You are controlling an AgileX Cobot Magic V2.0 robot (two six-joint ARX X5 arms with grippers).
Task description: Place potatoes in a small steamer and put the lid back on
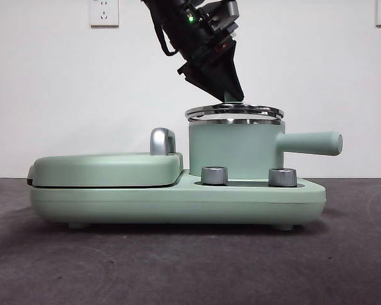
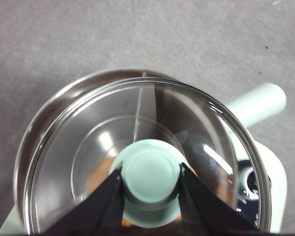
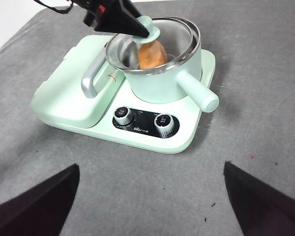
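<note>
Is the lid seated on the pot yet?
Not yet. In the front view the lid hangs just above the pot rim with a thin gap, and the left gripper is shut on its knob.

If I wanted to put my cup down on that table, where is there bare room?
Bare grey table lies beside the small steamer handle, and more between the dials and the open right gripper. It is crowded over the steamer, where the left gripper holds the lid above the potato.

Even bright overhead light; white glare streaks on round clear glass lid; soft shadows on grey tabletop; focus sharp.
</note>
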